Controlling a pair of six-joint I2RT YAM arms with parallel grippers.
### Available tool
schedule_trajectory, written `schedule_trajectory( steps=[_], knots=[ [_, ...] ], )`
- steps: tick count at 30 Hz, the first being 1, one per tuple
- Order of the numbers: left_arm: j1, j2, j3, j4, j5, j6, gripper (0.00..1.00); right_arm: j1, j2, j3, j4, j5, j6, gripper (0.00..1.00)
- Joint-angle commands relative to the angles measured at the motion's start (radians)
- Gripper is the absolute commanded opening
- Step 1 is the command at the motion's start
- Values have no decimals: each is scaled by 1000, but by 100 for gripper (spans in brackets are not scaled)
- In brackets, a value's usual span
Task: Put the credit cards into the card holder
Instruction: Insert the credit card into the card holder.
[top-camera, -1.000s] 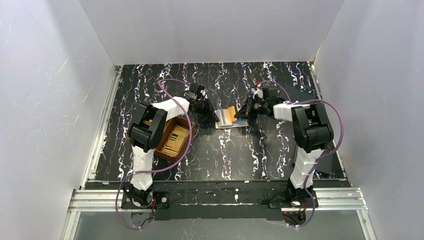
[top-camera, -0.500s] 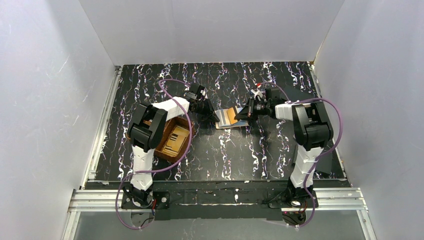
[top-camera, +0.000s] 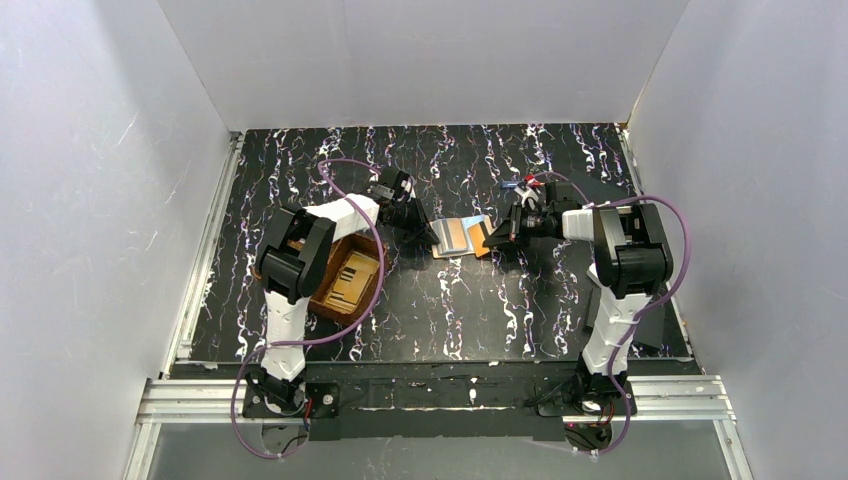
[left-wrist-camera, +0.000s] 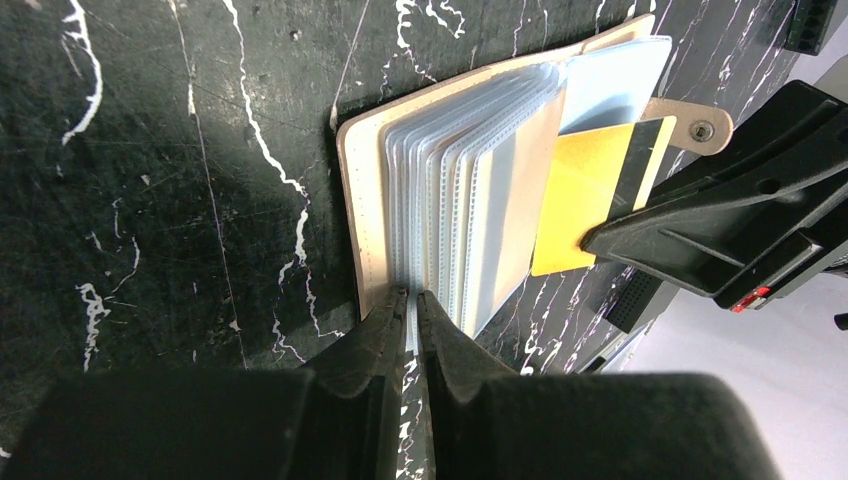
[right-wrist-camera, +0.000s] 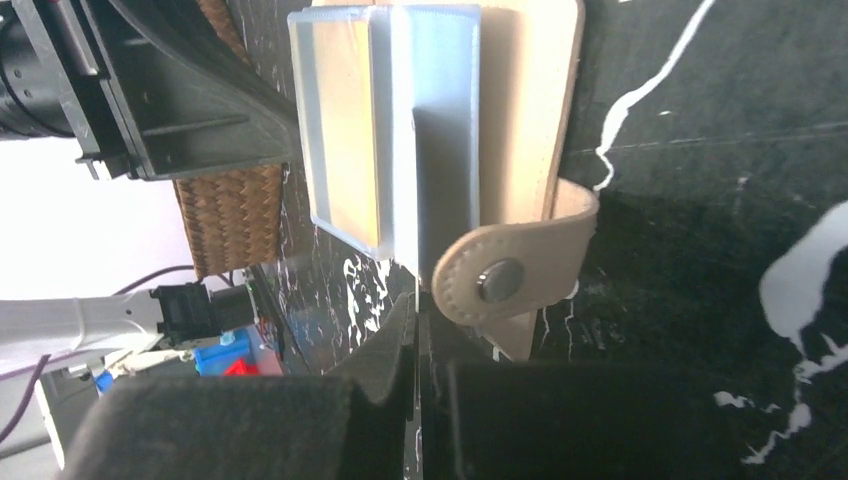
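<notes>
Judging from the pictures, the task is somewhere in the middle. The card holder (top-camera: 462, 236) lies open on the tabletop (top-camera: 450, 310) between the 2 arms, and 1 yellow credit card (left-wrist-camera: 575, 200) is held over it by the right tool, not yet inside a clear leaf. It needs to go into a leaf, I think. More tan flat pieces (top-camera: 350, 278), probably further cards, wait in the woven tray (top-camera: 376, 272) near the left arm, so several insertions seem to be left. The left tool (left-wrist-camera: 411, 310) is narrow and pinches the near edge of the clear leaves (left-wrist-camera: 450, 200), holding the card holder down and open. The right tool (right-wrist-camera: 415, 320) is closed to a thin slit just below the snap tab (right-wrist-camera: 500, 280). It grips the card's end. From above, the open holder has its long axis across the tabletop, from the left arm to the right arm, and its spine runs from near to far. The snap tab points toward the right arm. The card is held tilted over the holder, its free end pointing to the spine and its gripped end to the right tool.
</notes>
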Motion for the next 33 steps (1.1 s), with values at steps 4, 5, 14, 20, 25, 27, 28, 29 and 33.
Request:
schedule_trajectory(
  steps=[4,5,14,20,25,27,28,29,33],
  knots=[
    [-4,3,0,-35,0,30,8,5,-56,-28,22,-70,-41,2],
    [-4,3,-1,-36,0,30,8,5,-68,-33,28,-69,-38,2],
    [-4,2,-3,-36,-1,32,8,2,-114,-55,36,-71,-16,1],
    [-4,0,-2,-38,-2,32,8,5,-73,-48,26,-94,-22,1],
    [-4,-1,-4,-39,-3,34,8,17,-52,-48,21,-105,-30,1],
    [-4,-1,-4,-40,-3,33,8,19,-43,-42,-7,-97,-46,1],
    [-5,-3,-3,-40,-3,34,8,19,-39,-39,-15,-98,-54,1],
    [-4,-2,-2,-41,-3,35,8,20,-37,-38,-13,-100,-54,1],
    [-5,0,1,-43,0,37,8,20,-23,-23,-53,-84,-73,1]
  ],
)
